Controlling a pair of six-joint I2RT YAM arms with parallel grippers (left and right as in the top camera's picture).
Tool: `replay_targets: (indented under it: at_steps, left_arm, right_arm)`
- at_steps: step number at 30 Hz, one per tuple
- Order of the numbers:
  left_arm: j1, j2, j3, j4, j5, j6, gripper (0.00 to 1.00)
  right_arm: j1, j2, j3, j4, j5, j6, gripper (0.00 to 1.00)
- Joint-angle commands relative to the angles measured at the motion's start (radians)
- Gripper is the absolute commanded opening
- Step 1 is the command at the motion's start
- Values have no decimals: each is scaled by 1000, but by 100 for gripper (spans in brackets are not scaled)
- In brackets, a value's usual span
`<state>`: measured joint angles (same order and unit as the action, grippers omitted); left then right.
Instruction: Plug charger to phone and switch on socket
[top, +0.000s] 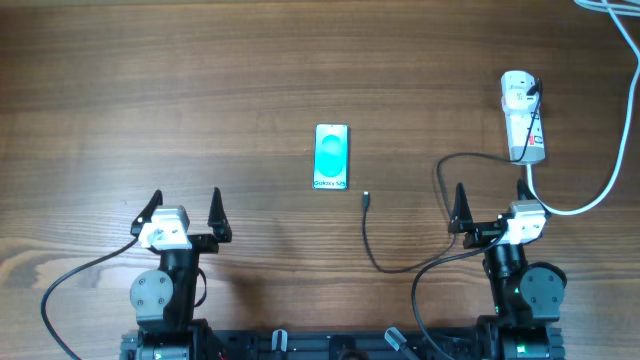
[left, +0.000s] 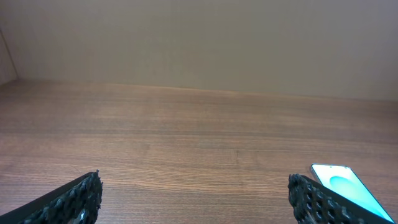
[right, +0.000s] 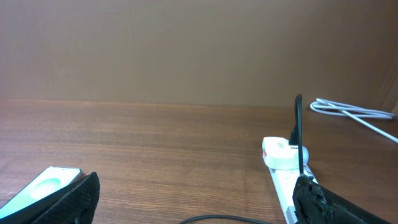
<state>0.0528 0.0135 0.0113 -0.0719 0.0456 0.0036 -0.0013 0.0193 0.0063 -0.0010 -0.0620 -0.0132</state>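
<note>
Wood-grain table (top: 200, 80) all round, and both your arms sit low at the near edge, aimed away from you: the left gripper (top: 185, 205) is spread wide with nothing in it, the right gripper (top: 491, 205) just as wide and empty. Overhead gives you the phone (top: 331, 157) flat mid-table, screen up, with the charger (top: 366, 225) tip just off its near right corner, apart from it, a tip neither wrist view shows. Right wrist has the socket (right: 278, 155) ahead on its right, and overhead the white lead (top: 590, 206) curves round that gripper's outer side.
</note>
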Motion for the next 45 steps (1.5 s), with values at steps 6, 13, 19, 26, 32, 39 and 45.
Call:
replay_targets:
  at_steps: [6,13,19,26,32,39,45]
  left_arm:
    - [5,-6,-5,-4,-13,18,100]
    - [4,-6,-5,8,108,-227,100]
    - [5,-6,-5,39,140,-416,100]
    - [5,5,68,32,182,-407,100]
    - [5,216,264,-133,182,-407,100]
    - [4,560,530,-161,300,-409,100]
    - [4,623,565,-143,496,-427,100]
  right_arm:
    - [-3,-2,-1,2,10,-11,100]
    - [-3,1,-1,2,10,-11,100]
    - [-3,4,-1,2,10,-11,100]
    - [-3,4,-1,2,10,-11,100]
    - [-3,4,-1,2,10,-11,99]
    - [-3,4,-1,2,10,-11,100]
    - [-3,4,-1,2,10,-11,100]
